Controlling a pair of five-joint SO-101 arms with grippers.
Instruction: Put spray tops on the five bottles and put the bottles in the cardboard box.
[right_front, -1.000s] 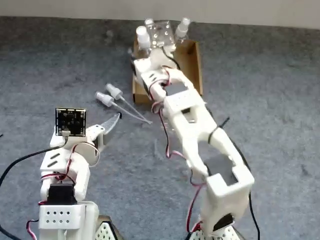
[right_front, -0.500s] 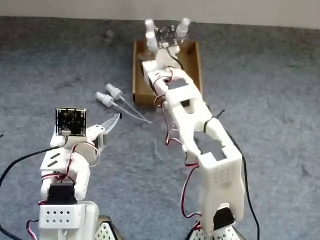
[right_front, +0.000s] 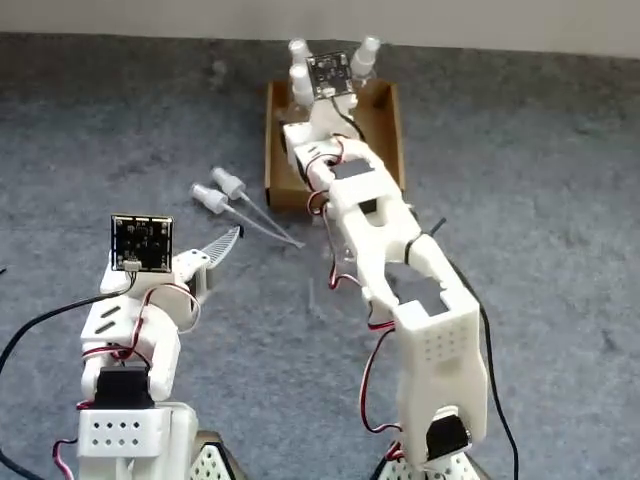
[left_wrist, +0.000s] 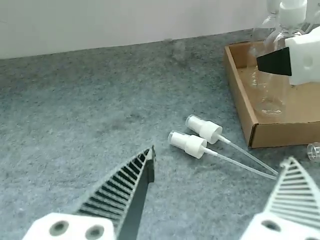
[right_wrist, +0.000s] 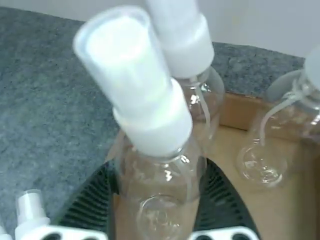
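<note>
The right hand (right_wrist: 159, 200) pinches the body of a capped bottle (right_wrist: 155, 150) over the cardboard box (left_wrist: 282, 134). I judge this is so the bottle can go down beside the two capped bottles (right_wrist: 200, 100) just beyond the hand. The left hand (left_wrist: 220, 156) is spread wide and holds nothing, hanging above the table (left_wrist: 75, 110) with two loose spray tops (left_wrist: 204, 129) just ahead of it, likely placed to take one.
</note>
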